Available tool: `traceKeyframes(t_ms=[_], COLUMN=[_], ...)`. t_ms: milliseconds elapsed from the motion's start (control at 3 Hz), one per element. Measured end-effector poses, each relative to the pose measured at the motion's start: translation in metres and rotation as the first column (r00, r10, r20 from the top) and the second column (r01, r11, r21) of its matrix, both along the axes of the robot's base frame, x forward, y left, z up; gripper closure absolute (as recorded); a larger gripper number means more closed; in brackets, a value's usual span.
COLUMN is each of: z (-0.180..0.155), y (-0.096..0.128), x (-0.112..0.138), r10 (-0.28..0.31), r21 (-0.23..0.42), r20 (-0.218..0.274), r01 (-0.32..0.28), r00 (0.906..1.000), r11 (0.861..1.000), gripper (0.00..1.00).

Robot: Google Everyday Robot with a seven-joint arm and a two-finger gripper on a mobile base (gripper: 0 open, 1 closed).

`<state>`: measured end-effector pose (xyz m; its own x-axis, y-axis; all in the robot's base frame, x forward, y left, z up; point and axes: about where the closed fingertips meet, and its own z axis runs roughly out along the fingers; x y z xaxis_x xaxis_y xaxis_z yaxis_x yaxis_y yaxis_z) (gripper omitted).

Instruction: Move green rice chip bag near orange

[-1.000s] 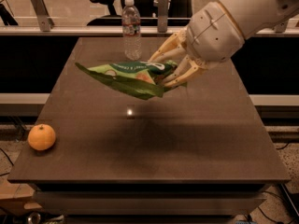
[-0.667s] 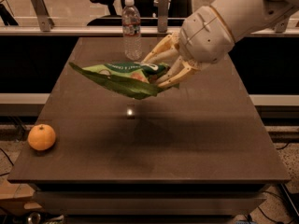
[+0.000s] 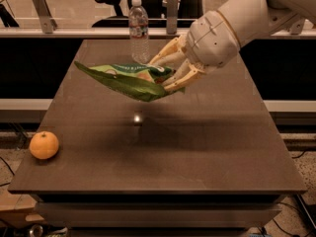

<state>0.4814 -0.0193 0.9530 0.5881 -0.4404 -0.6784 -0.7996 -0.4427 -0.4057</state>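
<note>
1. The gripper (image 3: 160,75) is closed on the bag (image 3: 123,80), pinching only its right end. The rest of the bag sticks out to the left of the jaws, unsupported, in the air above the table (image 3: 207,147). The film looks slick, so a quick swing could pull it out of that narrow pinch.
2. The orange (image 3: 44,145) lies well to the left of the jaws and nearer the camera, close to the table's front-left corner. The bag's free tip would reach it first. A low sweep could knock the orange, and it is round enough to roll off the edge.
3. The bottle (image 3: 139,31) stands just behind the jaws, past the bag's far side. Any backward arc or twist of the wrist could tip it.
4. If the jaws open too far left, the long bag may overhang the table's side and slide off. If they open this high, the light bag could drift and land away from the orange.
</note>
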Motion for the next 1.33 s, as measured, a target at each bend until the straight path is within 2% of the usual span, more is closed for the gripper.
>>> traceKeyframes(t_ms=[667,1333], z=[-0.011,-0.027], y=[0.010,0.031], x=[0.002,-0.005], r10=[0.033,0.025], r21=[0.034,-0.011], r20=[-0.029,-0.027], r01=[-0.032,-0.026], r00=[0.9990,0.9993], r11=[0.999,1.000], gripper=[1.00,1.00])
